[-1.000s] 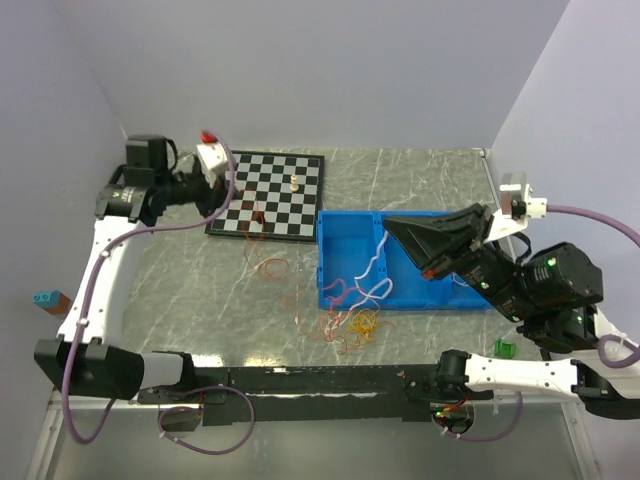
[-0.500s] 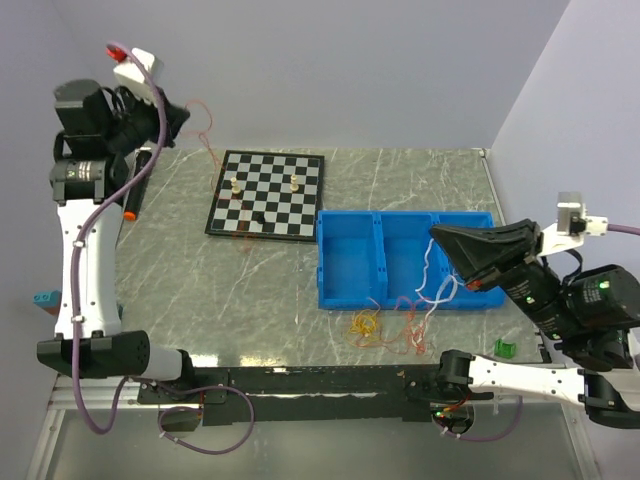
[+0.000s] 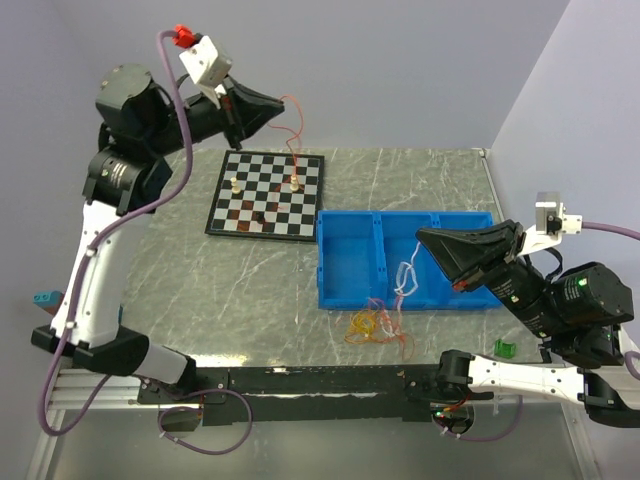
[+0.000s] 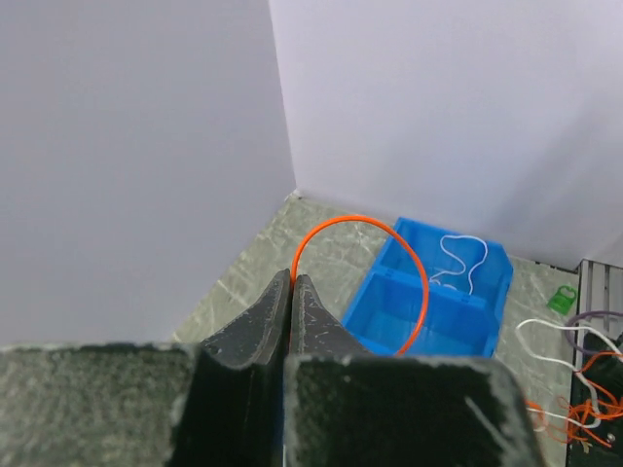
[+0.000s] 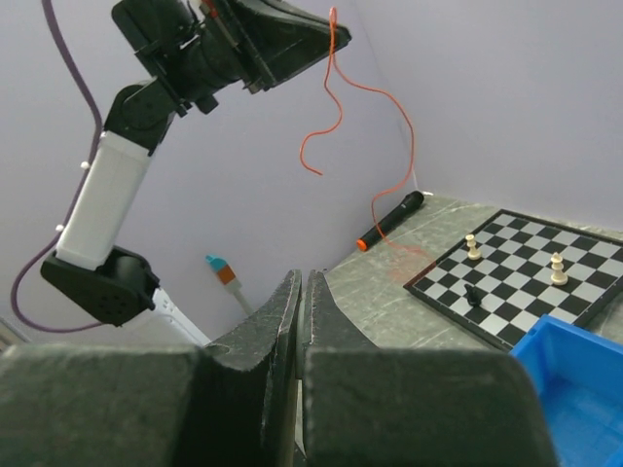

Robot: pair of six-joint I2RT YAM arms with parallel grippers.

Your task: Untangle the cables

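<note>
Above and well to the left of the blue three-compartment plastic bin [image 3: 345, 270], your left gripper [image 3: 283, 106] is raised high in the air. Its jaws are pressed together on a thin orange-red cable [image 3: 297, 140]. In the left wrist view the strand leaves the fingertips and arcs over in a loop. In the top view it hangs down toward the far edge of the black-and-white chessboard [image 3: 265, 195], which lies just left of the bin's far corner. Two pale chess pieces and one dark one stand on that board.

Over the bin's middle compartment, your right gripper [image 3: 420, 235] points left with its jaws closed flat against each other. A thin white cable [image 3: 405, 278] rises from the table in front of the bin, crosses the front wall, and ends just below and left of those fingertips. You cannot tell from these views whether the strand is pinched, and the right wrist view shows nothing between the fingers.

On the table, just in front of the bin's front wall near its left divider, lies the small tangle of orange, yellow and red cables [image 3: 375, 327], with the white one running into it.

Off the bin's front right corner sits a small green object [image 3: 503, 347].
</note>
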